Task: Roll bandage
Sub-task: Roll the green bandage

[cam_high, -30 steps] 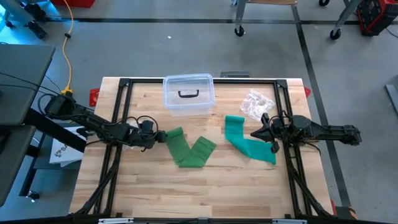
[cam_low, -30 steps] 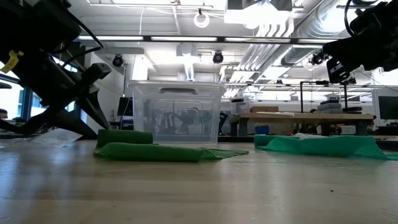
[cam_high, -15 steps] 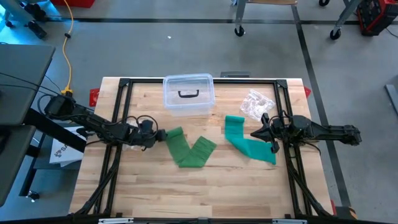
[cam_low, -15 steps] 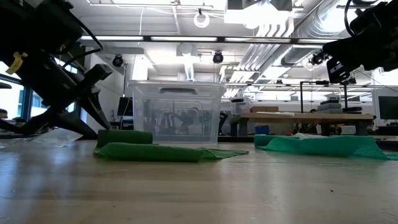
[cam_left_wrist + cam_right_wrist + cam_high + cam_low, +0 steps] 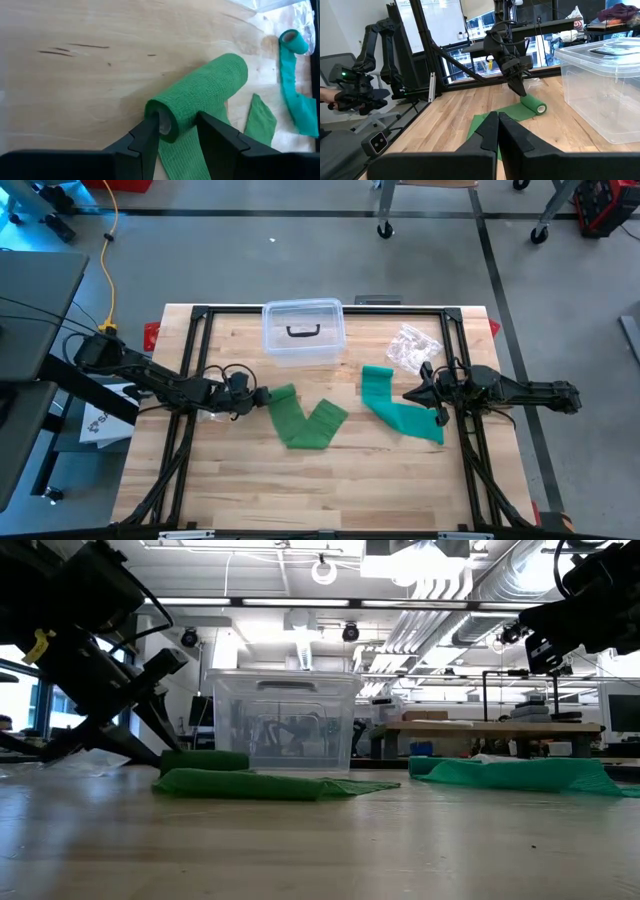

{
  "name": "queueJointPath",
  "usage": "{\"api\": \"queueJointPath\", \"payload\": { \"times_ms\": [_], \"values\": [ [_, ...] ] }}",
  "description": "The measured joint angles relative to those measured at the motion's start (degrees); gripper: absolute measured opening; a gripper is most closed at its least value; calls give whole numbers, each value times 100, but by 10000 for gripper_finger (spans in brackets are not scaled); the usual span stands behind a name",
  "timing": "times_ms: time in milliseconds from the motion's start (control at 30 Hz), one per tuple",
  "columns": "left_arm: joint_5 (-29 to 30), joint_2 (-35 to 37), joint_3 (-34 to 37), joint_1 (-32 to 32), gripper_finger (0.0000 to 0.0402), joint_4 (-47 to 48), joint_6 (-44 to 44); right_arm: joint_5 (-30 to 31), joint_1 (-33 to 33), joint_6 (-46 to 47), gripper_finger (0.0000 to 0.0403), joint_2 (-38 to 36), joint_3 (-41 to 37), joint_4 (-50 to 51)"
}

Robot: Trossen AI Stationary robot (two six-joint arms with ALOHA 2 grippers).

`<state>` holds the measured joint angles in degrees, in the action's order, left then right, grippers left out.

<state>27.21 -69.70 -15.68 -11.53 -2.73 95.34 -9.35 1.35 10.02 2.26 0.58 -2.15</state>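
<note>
Now bandage roll (image 5: 200, 97) sits between left end effector (image 5: 180, 131) fingers

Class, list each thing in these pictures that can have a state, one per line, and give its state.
Left bandage: partly rolled, tail lying loose on the table.
Right bandage: mostly unrolled, small roll at one end.
Plastic box: lid on.
Plastic wrapper: crumpled, lying beside the box.
Left gripper: part open around the roll of the left bandage.
Right gripper: shut, holding nothing, raised off the table.
</note>
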Motion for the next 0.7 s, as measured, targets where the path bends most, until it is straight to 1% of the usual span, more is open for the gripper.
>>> {"api": "queueJointPath", "payload": {
  "times_ms": [200, 267, 367, 567, 700],
  "values": [
    [75, -244, -9, 0, 125, -137, -97, 1, 0, 0, 0, 0, -2, 0],
    [104, -298, -9, 0, 120, -149, -191, 0, 0, 0, 0, 0, -1, 0],
    [245, -356, -9, 0, 95, -203, -354, -1, 1, 0, 0, 0, -1, -2],
    [367, -397, 1, 0, 15, -303, -747, -1, 2, 0, 0, 0, -1, 0],
    [459, -408, 11, -25, 10, -521, -983, -1, 1, 0, 0, 0, -1, -2]
  ]
}}
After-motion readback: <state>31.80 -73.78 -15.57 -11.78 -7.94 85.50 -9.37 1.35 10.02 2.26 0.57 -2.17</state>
